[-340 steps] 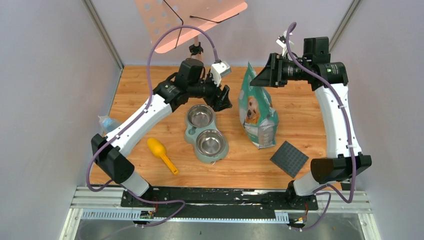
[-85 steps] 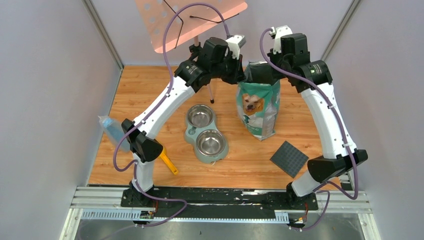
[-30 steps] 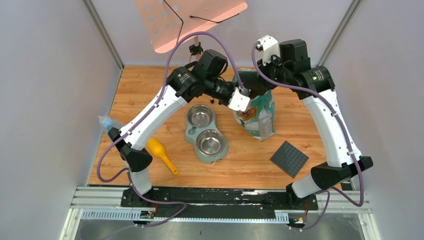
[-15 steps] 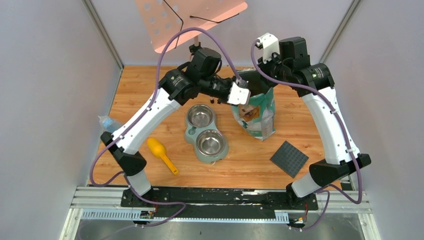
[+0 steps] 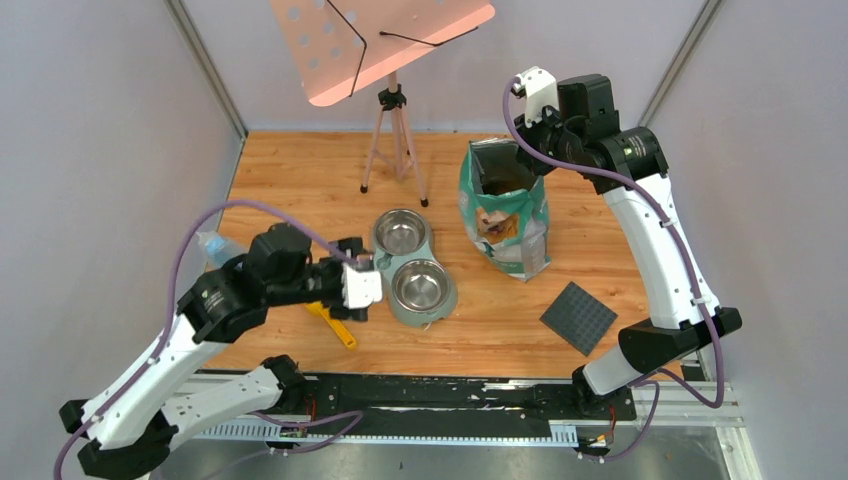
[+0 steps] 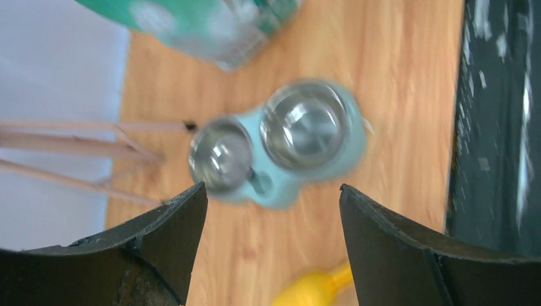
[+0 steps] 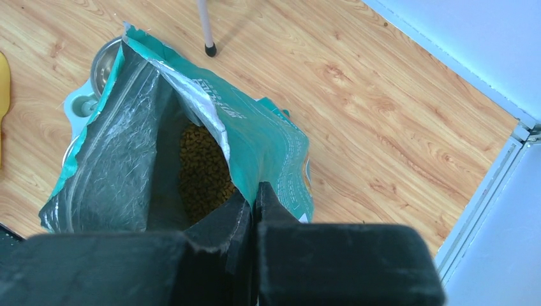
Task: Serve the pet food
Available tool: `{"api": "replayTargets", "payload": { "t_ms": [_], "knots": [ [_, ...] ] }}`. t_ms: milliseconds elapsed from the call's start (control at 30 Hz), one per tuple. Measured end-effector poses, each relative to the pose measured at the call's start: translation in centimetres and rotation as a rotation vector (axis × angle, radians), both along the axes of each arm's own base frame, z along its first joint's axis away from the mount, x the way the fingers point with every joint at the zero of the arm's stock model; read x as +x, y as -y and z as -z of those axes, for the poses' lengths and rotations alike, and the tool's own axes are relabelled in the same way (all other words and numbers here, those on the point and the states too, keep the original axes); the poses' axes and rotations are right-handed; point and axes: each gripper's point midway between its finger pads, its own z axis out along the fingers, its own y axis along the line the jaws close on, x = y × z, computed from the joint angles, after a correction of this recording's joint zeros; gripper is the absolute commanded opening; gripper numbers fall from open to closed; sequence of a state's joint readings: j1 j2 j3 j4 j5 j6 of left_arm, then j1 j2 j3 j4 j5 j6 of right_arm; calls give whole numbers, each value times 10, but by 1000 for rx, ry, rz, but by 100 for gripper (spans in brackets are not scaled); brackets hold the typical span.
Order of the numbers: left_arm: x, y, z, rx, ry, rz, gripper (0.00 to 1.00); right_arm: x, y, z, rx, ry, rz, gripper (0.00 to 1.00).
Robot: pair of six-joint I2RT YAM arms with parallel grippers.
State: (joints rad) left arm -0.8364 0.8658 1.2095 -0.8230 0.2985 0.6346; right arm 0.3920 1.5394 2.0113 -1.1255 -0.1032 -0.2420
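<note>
1. Left claw point(image 6: 272, 191) has swung back from the bag point(image 5: 505, 215) to above the yellow scoop point(image 5: 338, 330), jaws wide, empty.
2. Right claw point(image 7: 254, 207) pinches the bag's rim.
3. Pet food point(image 7: 201, 169) lies inside the bag.

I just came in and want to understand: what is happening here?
The right gripper holds the rim of the open teal bag, with the pet food visible inside. The left gripper, open, hovers near the yellow scoop and the double bowl. Both bowls look empty; nothing is served yet.
</note>
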Motion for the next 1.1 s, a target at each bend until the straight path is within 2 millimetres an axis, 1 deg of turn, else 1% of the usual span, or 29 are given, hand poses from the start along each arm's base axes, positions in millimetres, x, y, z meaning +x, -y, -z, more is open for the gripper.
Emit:
{"api": "replayTargets", "payload": {
  "t_ms": [33, 100, 167, 233, 333, 433, 467, 500, 567, 633, 700, 767, 900, 1033, 1100],
  "knots": [
    [-8, -12, 14, 46, -4, 8, 85, 0, 0, 0, 1, -1, 0, 0],
    [-24, -38, 53, 180, -28, 36, 85, 0, 0, 1, 3, -3, 2, 0],
    [-32, -56, 83, 297, -72, 43, 85, 0, 0, 0, 2, -1, 4, 0],
    [-35, -71, 111, 415, -128, 25, 84, 0, 2, 0, -2, 3, 12, 0],
    [-33, -89, 141, 578, -215, -21, 82, 3, 7, 0, -10, 15, 32, 0],
    [-32, -97, 162, 699, -282, -21, 83, 9, 17, -2, -16, 24, 72, 0],
    [-33, -98, 167, 721, -294, -15, 83, 11, 22, -2, -13, 25, 88, 0],
    [-34, -101, 172, 738, -299, -8, 83, 14, 28, -2, -9, 26, 107, 3],
    [-38, -107, 177, 756, -290, 7, 84, 21, 42, -3, -3, 29, 150, 17],
    [-39, -109, 176, 750, -269, 21, 84, 25, 48, -4, 11, 34, 167, 32],
    [-39, -110, 175, 740, -247, 32, 83, 29, 48, -14, 37, 64, 161, 40],
    [-40, -109, 174, 735, -241, 35, 83, 28, 41, -25, 68, 97, 131, 44],
    [-41, -110, 177, 741, -248, 37, 83, 15, 31, -43, 112, 138, 79, 46],
    [-41, -111, 178, 743, -252, 34, 84, 9, 29, -56, 134, 165, 59, 49],
    [-39, -112, 178, 744, -252, 8, 85, 8, 28, -61, 142, 174, 57, 54]
  ]
}}
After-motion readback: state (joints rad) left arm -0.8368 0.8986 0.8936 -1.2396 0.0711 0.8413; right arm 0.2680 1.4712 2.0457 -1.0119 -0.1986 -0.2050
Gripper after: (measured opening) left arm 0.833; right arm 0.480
